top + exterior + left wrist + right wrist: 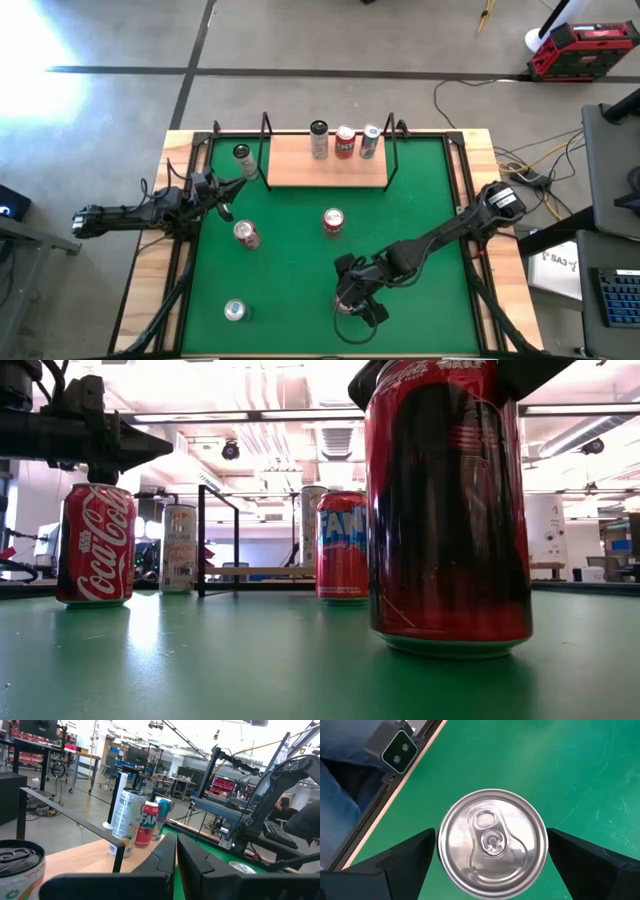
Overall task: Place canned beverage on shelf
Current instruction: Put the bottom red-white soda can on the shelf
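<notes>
As the right gripper [492,865] hangs over the upright can [492,842], jaws wide either side, we judge it rigid, slick; grip mid-wall; left gripper [222,188] shut

Glossy red metal can [449,510] with brushed silver lid [492,843]; matt green mat [420,200], faintly scuffed; pale plain-wood shelf [325,172] framed by thin black metal uprights; matt black plastic fingers [402,855].
</notes>
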Available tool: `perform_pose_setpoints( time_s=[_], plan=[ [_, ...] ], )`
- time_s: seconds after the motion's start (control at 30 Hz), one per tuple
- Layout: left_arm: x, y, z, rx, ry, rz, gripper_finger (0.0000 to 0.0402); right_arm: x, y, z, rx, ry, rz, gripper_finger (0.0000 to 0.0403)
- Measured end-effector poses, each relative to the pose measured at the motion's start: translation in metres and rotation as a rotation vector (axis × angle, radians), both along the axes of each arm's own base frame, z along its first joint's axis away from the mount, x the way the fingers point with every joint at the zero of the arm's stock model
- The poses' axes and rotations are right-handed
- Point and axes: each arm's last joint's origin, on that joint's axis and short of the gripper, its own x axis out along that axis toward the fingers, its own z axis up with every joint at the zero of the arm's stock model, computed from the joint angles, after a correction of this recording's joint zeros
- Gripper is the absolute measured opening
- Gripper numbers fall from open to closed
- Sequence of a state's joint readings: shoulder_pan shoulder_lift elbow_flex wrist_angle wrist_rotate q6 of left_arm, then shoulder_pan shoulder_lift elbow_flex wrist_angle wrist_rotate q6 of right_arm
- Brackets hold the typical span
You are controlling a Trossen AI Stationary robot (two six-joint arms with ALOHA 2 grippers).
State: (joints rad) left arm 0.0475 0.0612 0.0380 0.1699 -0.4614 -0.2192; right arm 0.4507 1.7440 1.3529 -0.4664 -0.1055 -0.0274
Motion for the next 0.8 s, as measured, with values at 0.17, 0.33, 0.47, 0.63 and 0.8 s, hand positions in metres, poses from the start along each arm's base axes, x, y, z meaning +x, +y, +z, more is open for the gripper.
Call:
perform_pose_setpoints(
  time_s=[0.17,0.33,0.47,0.63,0.8],
  plan=[
    [0.0,0.0,0.0,0.0,0.0,0.0,0.0,0.0001,-0.0001,-0.0001,-0.002,-0.001,-0.002,0.0349],
    [0.0,0.0,0.0001,0.0,0.0,0.0,0.0,0.0001,0.0,-0.0002,-0.012,-0.006,-0.009,0.0298],
    [0.0,0.0,0.0,0.0,0.0,0.0,0.0,-0.0001,0.0005,-0.0001,-0.007,-0.002,-0.022,0.0297],
    [0.0,0.0,0.0,0.0,0.0,0.0,0.0,0.0009,-0.0004,0.0004,0.049,0.033,-0.18,0.0297],
    [0.0,0.0,0.0,0.0,0.001,0.0,0.0,0.0019,-0.0034,0.0001,0.091,0.054,-0.426,0.0316]
  ],
)
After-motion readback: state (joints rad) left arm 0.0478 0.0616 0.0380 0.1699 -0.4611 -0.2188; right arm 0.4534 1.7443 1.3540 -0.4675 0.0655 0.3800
